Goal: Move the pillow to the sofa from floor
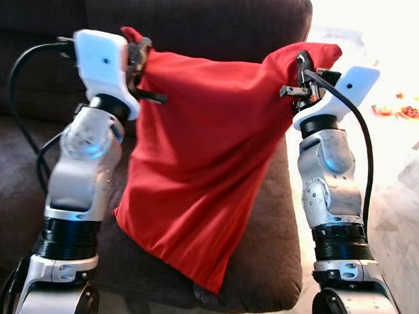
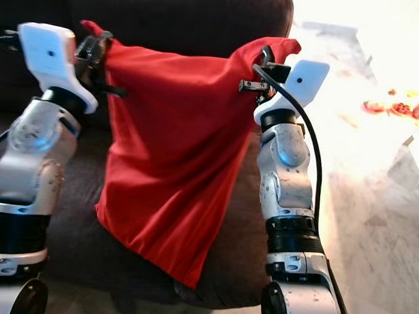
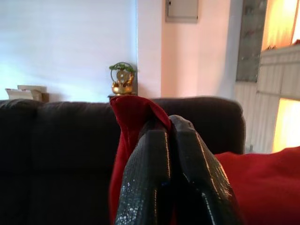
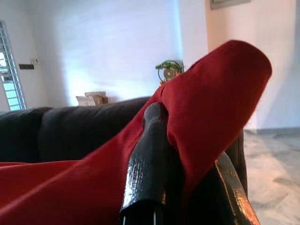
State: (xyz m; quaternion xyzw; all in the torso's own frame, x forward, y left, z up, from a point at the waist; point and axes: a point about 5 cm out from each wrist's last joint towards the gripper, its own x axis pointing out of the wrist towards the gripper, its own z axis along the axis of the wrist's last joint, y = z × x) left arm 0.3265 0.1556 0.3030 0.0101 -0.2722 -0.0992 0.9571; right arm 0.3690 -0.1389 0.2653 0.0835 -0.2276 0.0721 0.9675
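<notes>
Both jaws pinch corners of the red pillow (image 1: 194,170) above the sofa (image 1: 260,267); thin fabric could slip free.

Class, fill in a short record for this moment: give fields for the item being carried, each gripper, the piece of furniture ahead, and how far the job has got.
item: red pillow, limp, hanging in the air between both arms
left gripper: left gripper with fingers shut on the pillow's upper corner
right gripper: right gripper pinching the opposite upper corner
furniture: dark brown sofa directly ahead, the pillow held over its seat
floor: pale marble floor at the robot's right
progress: pillow lifted off the floor, not yet released onto the sofa
</notes>
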